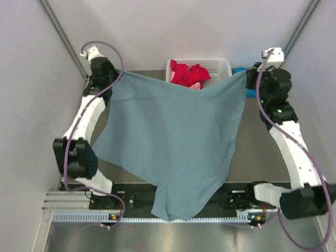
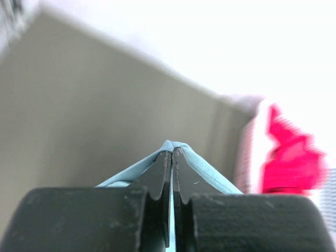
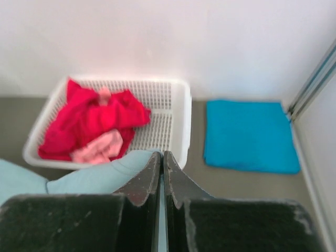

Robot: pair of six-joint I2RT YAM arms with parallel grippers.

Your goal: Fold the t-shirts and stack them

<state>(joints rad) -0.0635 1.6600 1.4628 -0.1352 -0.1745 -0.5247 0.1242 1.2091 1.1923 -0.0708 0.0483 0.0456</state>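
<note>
Both grippers clamp the far corners of the grey-blue t-shirt, which is spread wide over the table.

The left gripper (image 2: 172, 153) has its jaws pressed together on a rolled hem of the grey-blue t-shirt (image 1: 173, 142), and the right gripper (image 3: 161, 155) is closed on the opposite corner. The cloth stretches between them, its near end draped past the arm bases and hiding much of the table (image 1: 262, 157). Behind it, the white basket (image 3: 176, 113) holds a red shirt (image 3: 89, 118) and a pink shirt (image 3: 100, 148), both only blurs in the left wrist view. A folded turquoise shirt (image 3: 244, 135) lies flat just right of the basket. Pale walls (image 1: 173, 26) enclose the table.
</note>
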